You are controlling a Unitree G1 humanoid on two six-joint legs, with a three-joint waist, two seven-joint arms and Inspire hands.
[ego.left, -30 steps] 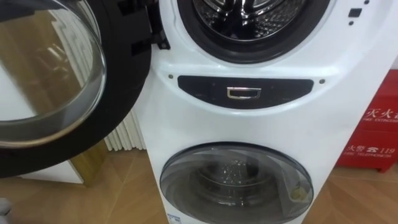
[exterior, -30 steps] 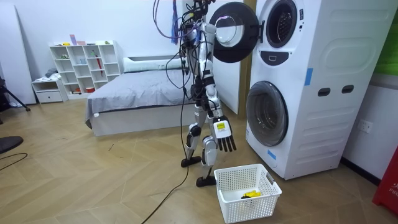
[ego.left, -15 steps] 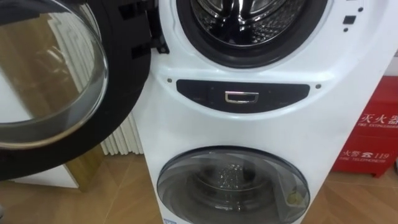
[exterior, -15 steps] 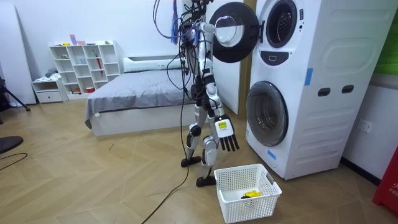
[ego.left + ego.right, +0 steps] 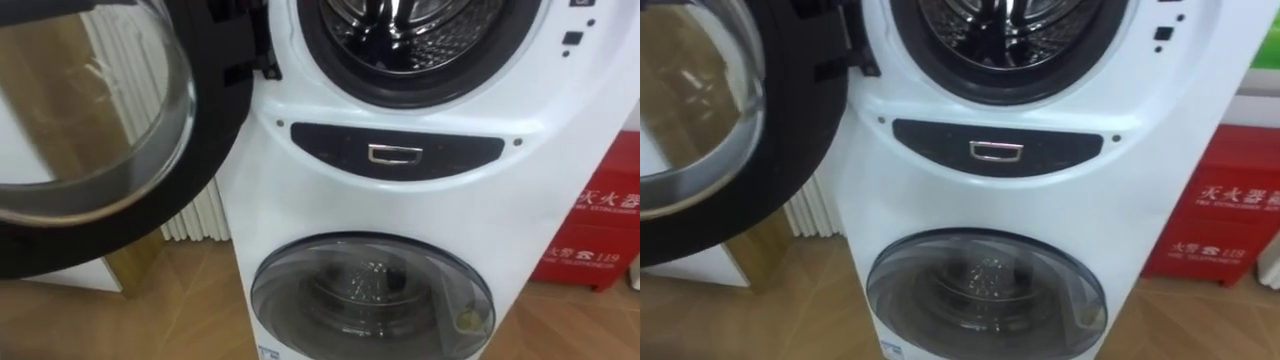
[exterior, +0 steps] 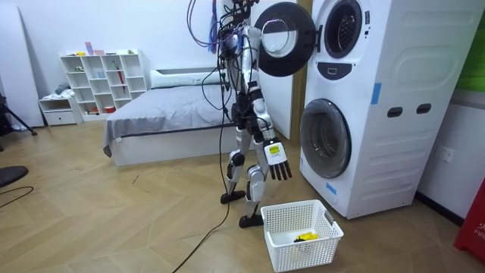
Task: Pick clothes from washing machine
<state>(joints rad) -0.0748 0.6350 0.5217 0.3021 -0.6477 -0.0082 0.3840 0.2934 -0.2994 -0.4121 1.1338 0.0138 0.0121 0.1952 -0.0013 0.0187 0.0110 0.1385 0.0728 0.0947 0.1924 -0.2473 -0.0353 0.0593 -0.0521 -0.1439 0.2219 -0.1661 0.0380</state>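
Two drums are stacked in the white washing machine [image 6: 394,114] that the robot stands in front of. The upper drum [image 5: 405,35] is open, with its round door [image 5: 100,130] swung out to the robot's left. The lower door [image 5: 372,300] is closed.

In the room view you see the right robot hand [image 6: 277,161] hanging low in front of the legs, well below the open drum. Its fingers are straight and point down, and it holds nothing.

On the floor near the robot's feet stands a white basket [image 6: 327,224]. One small yellow item [image 6: 306,236] lies in it, perhaps a piece of clothing. Inside the upper drum you see ribbed metal wall. Whether clothes lie on its bottom I cannot tell, because the dark door ring hides that part.

I judge that the reach is not yet begun, so the hand must first go up to the opening. Clothes will be soft and light, but heavier and clinging if they are wet, and they can catch on the door ring. Take a thick bunch in the middle, not a thin edge, so that it does not slip out.
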